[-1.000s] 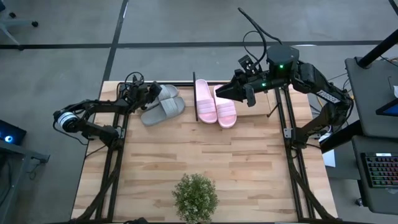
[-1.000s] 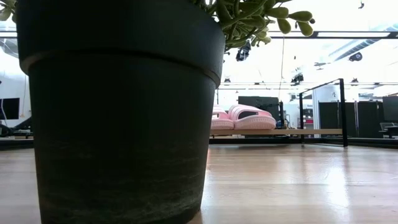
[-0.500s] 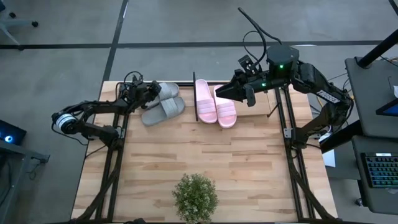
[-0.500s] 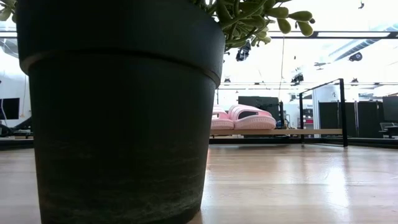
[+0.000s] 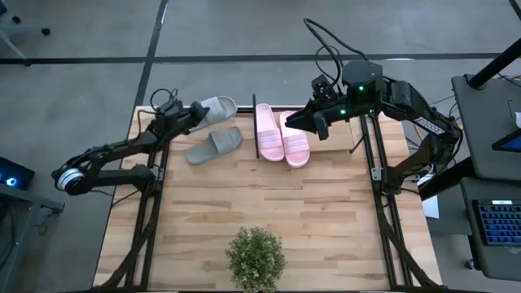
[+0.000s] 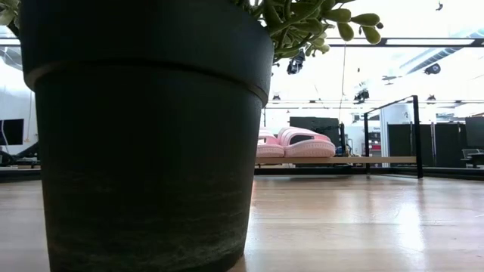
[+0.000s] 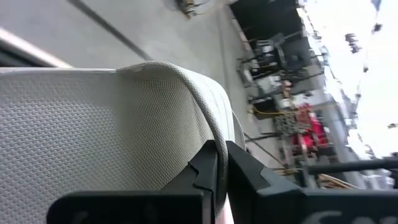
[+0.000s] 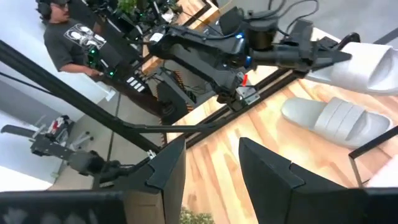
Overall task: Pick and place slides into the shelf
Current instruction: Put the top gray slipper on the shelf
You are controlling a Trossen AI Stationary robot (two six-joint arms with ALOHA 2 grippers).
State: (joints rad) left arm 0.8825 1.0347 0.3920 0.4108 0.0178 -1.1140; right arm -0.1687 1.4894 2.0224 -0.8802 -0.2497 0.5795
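My left gripper (image 5: pixel 192 115) is at the table's far left, shut on one light grey slide (image 5: pixel 216 108) held above the table. The left wrist view fills with that slide's textured grey surface (image 7: pixel 93 130). The second grey slide (image 5: pixel 213 145) lies flat on the tabletop, sole down. Both pale pink slides (image 5: pixel 270 130) (image 5: pixel 296 140) rest side by side on the shelf, just right of its black left rail (image 5: pixel 255 142); they also show on the shelf board (image 6: pixel 363 160) in the low view. My right gripper (image 5: pixel 295 121) hovers open over the pink pair. My left gripper pinches a thin edge of the grey slide (image 7: pixel 211 134) between its two fingers. It comes at the slide nearly level from the table's left. The slide is lifted clear of the table and sticks out rightward beyond the fingers (image 5: pixel 210 110).
A potted plant (image 5: pixel 256 256) stands at the table's near edge, and its dark pot (image 6: pixel 144 128) blocks the left half of the low view. The shelf board right of the pink pair lies under my right arm. A person (image 8: pixel 68 37) sits beyond the table's left side.
My left gripper has risen and moved toward the far edge and a little right, carrying one grey slide with it. That slide is now lifted clear. The other grey slide has stayed on the table.
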